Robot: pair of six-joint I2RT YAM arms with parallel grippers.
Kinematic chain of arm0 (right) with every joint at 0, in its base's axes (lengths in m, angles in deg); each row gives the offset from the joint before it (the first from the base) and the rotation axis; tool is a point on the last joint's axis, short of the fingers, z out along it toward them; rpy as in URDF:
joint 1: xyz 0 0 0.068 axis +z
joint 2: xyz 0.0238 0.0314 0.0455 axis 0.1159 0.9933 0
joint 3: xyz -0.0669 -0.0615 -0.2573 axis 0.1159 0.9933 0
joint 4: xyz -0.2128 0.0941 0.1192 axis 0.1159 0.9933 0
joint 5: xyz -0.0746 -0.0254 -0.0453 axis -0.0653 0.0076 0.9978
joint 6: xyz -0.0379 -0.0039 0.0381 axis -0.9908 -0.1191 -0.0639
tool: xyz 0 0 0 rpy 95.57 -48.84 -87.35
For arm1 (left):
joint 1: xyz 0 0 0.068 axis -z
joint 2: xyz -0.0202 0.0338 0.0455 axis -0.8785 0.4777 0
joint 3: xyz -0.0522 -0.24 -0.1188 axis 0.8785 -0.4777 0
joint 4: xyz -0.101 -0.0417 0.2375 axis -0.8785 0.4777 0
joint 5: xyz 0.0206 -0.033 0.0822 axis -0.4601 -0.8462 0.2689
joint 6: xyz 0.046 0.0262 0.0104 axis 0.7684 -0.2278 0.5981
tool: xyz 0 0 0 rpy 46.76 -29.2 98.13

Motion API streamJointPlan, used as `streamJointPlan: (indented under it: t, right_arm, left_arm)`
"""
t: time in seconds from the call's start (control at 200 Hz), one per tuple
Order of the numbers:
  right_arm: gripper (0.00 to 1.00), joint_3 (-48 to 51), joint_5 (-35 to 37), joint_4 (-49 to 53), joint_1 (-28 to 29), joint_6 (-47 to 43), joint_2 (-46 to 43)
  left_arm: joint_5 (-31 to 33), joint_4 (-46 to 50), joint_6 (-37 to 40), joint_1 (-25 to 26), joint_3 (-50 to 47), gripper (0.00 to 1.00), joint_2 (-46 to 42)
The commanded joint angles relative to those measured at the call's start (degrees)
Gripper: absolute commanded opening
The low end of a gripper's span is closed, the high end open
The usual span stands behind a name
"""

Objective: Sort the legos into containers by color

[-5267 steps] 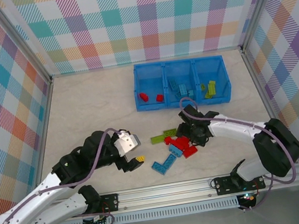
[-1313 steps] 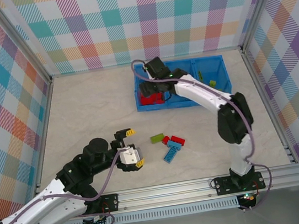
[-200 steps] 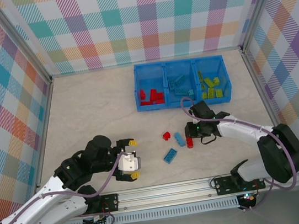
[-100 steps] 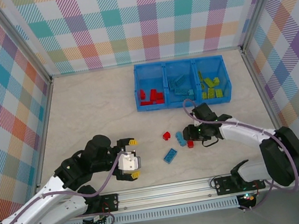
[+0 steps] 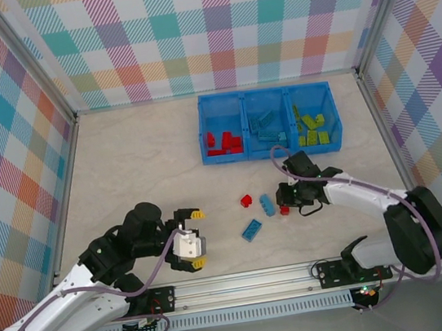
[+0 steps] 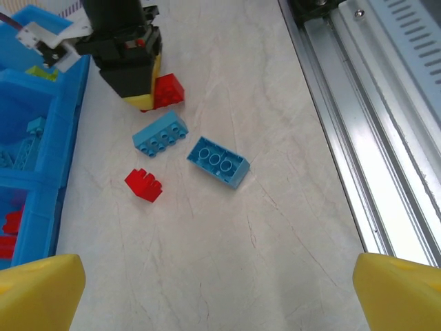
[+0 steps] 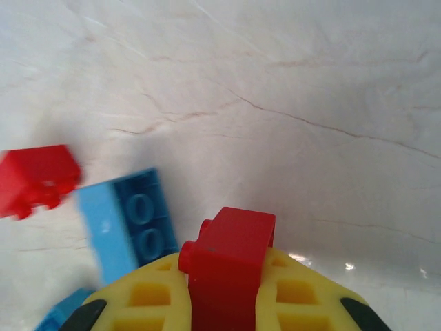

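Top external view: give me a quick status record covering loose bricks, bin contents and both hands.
right hand: shut on a red brick
left hand: open, empty
loose on table: small red brick, light blue brick, second light blue brick
bin: red pieces left compartment, light blue pieces middle, lime green pieces right

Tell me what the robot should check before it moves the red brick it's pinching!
1. Right gripper shut on the red brick: ok.
2. Left compartment, holding sorted reds, has room: ok.
3. Left gripper open, away from the bricks: ok.
4. Nearest blue brick free of the fingers: cannot tell.
5. Table all sorted: not ok; a small red brick and two blue ones, including the other blue brick, lie loose.
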Motion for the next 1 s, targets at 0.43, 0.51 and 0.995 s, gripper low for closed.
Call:
streamJointPlan:
  t: [0.43,0.51,0.995]
  right_arm:
    - [0.11,-37.4,13.3,-13.4,8.7,-13.8,24.2]
    - [0.13,-44.2,15.0,-13.8,8.4,-15.9,31.0]
    - [0.48,-63.3,13.4,-5.7,6.2,-16.0,45.0]
  left_arm:
    - [11.8,-11.5,-18.1,-6.0,0.2,1.0,1.8]
    - [11.4,-13.0,-18.9,-6.0,-0.3,1.0,1.5]
    - [11.7,-13.1,-17.4,-6.0,-0.8,1.0,1.6]
